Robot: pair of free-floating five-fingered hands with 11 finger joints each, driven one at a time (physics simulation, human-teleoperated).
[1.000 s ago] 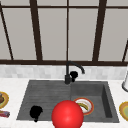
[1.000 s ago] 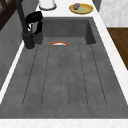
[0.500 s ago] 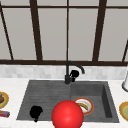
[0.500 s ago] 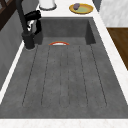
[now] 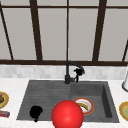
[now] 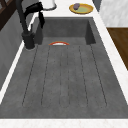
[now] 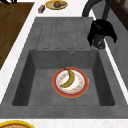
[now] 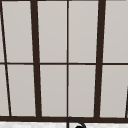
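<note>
Front view: left hand (image 5: 35, 112) hovers over the sink (image 5: 45, 90) drainboard's front left corner, finger state unreadable. Right hand (image 5: 79, 72) sits at the faucet (image 5: 68, 72) spout, grip unreadable.

Right side view: banana (image 7: 69, 78) lies on plate (image 7: 70, 82) at the basin's centre.

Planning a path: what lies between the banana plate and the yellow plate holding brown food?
Right side view: the basin wall, then the bare ribbed drainboard, separate the banana plate from the yellow plate.
</note>
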